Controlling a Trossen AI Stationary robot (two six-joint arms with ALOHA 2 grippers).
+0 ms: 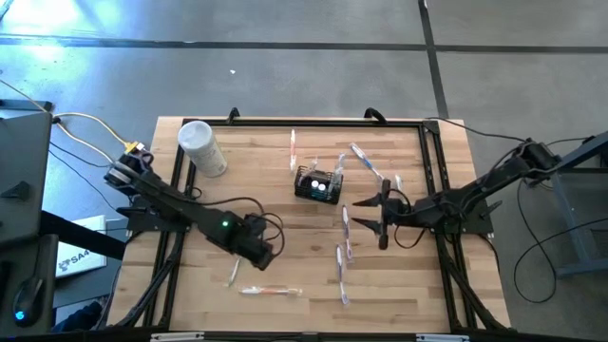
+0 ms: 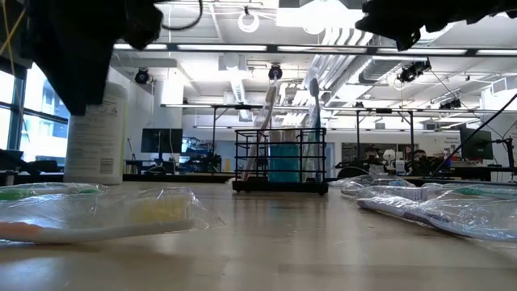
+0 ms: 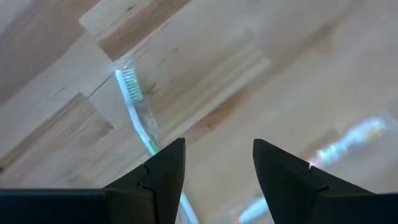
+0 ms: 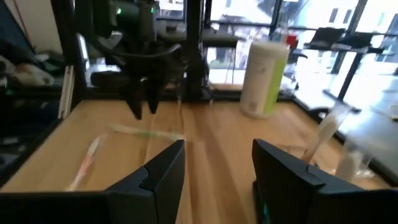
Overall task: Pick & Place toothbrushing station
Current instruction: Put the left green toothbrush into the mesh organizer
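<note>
- Table (image 1: 313,285): a pale wooden top with a black frame along its edges. Open bare wood lies between the two arms, from the middle down toward 6 o'clock.
- Left arm: it reaches in from 9 o'clock. The left gripper (image 1: 260,249) hangs above the wood at about 7 o'clock from the table's middle. Its fingers stand apart, with nothing between them. The left wrist view shows a green-handled toothbrush (image 3: 138,112) lying on the wood just under one fingertip.
- Right arm: it reaches in from 3 o'clock. The right gripper (image 1: 372,217) is held at about 4 o'clock from the caddy, clear of it. Its fingers are spread and hold nothing.
- White container (image 1: 202,147): a cylinder near the table's 11 o'clock corner, well apart from the caddy. In the low view it stands upright.
- Caddy (image 1: 318,184): a small black wire-mesh rectangular basket just above the table's middle, toward 12 o'clock. It sits upright on the wood. Something blue shows inside (image 2: 284,162), and slim pale handles rise above its rim. No gripper touches it.
- Wrapped toothbrushes: several lie loose on the wood. One (image 1: 293,150) lies at 11 o'clock from the caddy. Others (image 1: 366,161) lie at 1 to 2 o'clock. A group (image 1: 345,249) lies at 5 o'clock, beside the right gripper. Two more (image 1: 271,291) lie near the 6 o'clock edge, below the left gripper.
</note>
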